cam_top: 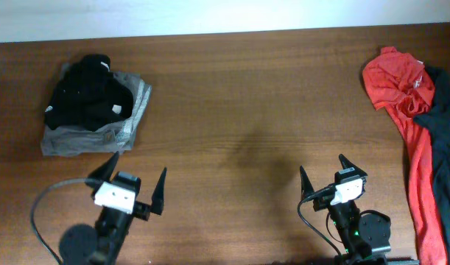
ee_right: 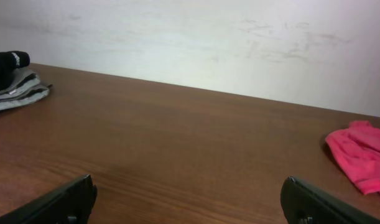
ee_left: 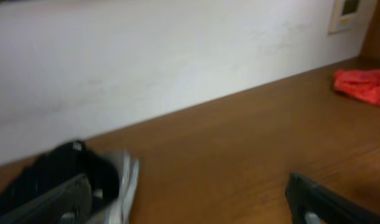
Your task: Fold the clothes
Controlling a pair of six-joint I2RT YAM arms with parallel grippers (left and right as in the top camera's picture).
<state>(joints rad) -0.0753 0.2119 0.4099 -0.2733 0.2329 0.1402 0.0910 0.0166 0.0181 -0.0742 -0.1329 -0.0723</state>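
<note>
A black garment (cam_top: 88,96) with a small white label lies bunched on top of a grey folded garment (cam_top: 129,121) at the back left. It also shows in the left wrist view (ee_left: 59,168) and at the left edge of the right wrist view (ee_right: 3,62). Another black garment (cam_top: 442,147) lies at the right edge, partly over a red shirt (cam_top: 401,85) and cut off by the frame. My left gripper (cam_top: 141,163) is open and empty in front of the left pile (ee_left: 190,211). My right gripper (cam_top: 322,163) is open and empty over bare wood (ee_right: 190,205).
The grey garment shows in the left wrist view (ee_left: 124,186) and the right wrist view (ee_right: 18,93). The red shirt shows far right in both wrist views (ee_left: 364,84) (ee_right: 361,152). A white wall runs behind the table's back edge.
</note>
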